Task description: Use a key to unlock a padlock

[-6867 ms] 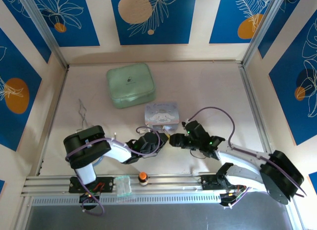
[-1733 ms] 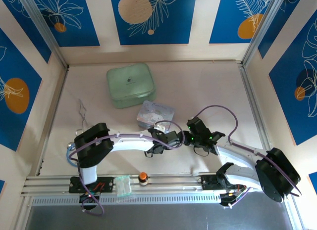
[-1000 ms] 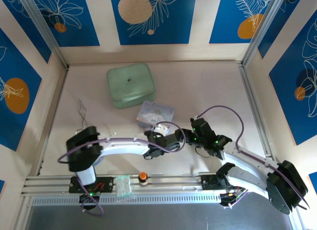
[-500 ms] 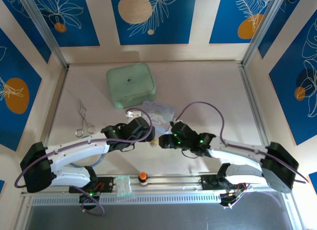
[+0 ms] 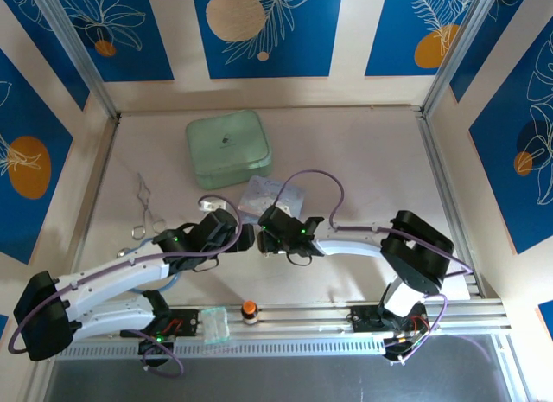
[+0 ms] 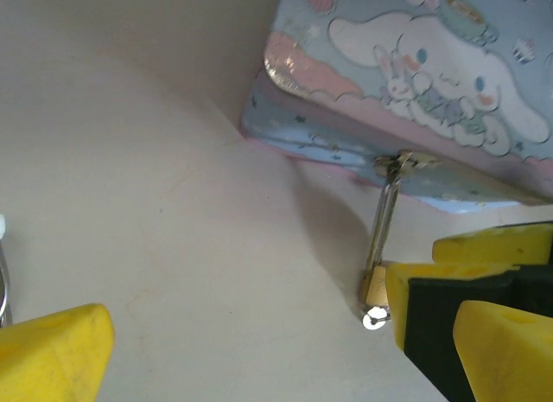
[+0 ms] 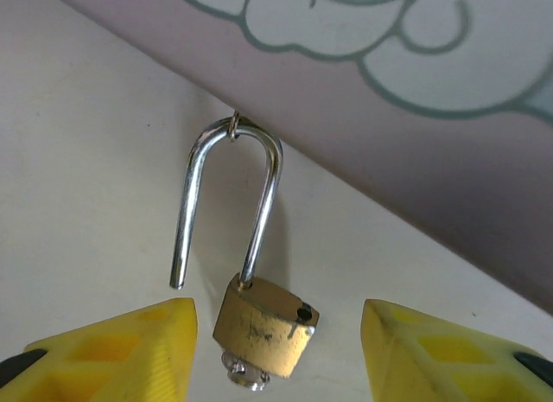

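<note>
Padlock (image 7: 263,326) sits low in the middle of the right wrist view, between the spread, empty fingers of the right gripper (image 7: 276,333); neither pad touches it. Its long axis runs up the frame to the tin (image 7: 415,160), where the shackle (image 7: 264,207) hooks on, one leg free of the body. The key (image 7: 242,372) pokes from the underside, toward this gripper. The left gripper (image 6: 285,337) is wide apart, empty and farther off, so I judge the right arm nearer.
</note>
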Motion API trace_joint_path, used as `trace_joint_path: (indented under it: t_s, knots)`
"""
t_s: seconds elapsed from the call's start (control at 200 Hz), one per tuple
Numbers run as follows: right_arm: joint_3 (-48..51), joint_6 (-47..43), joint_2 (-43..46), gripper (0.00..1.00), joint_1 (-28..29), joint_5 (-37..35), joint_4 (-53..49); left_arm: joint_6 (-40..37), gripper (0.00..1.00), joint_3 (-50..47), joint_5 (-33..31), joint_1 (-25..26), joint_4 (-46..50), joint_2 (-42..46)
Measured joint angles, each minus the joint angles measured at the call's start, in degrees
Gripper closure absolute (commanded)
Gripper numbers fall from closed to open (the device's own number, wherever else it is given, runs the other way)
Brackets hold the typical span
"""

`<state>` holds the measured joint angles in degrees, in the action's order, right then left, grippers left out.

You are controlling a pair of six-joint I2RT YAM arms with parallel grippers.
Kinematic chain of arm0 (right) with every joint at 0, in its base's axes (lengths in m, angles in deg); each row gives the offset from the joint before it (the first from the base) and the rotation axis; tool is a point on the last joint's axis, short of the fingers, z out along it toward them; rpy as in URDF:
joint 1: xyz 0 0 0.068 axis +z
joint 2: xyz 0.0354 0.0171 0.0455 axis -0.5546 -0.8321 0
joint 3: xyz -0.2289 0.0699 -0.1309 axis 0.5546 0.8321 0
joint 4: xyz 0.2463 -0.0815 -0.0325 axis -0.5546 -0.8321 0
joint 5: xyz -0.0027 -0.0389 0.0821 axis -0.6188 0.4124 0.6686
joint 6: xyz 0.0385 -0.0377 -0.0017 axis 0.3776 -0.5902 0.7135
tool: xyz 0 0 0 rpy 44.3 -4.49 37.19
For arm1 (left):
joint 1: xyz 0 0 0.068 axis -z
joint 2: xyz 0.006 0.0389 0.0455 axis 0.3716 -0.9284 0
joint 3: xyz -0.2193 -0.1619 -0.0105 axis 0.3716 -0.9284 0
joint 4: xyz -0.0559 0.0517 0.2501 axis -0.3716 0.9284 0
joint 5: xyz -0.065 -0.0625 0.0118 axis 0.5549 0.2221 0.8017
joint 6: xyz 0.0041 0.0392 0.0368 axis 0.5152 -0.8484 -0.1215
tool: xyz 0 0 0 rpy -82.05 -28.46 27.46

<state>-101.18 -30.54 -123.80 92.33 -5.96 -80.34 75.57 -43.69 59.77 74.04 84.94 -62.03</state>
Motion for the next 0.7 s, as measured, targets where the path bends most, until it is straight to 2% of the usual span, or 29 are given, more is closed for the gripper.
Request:
trace_joint_path:
  t_s: [0.245, 0.485, 0.7]
  knots:
    - [-1.9, 0.0, -4.0, 0.54, 0.0, 0.2, -0.4, 0.5, 0.0, -1.2, 0.3, 0.0, -0.8, 0.0]
    - [-1.6, 1.1, -4.3, 0.66, 0.3, -0.6, -0.6, 0.6, 0.0, -1.3, 0.3, 0.0, -0.9, 0.0]
    - [3.0, 3.5, -1.9, 0.77, 0.2, -0.3, 4.7, 0.5, 0.0, -1.6, 0.3, 0.0, -1.4, 0.0]
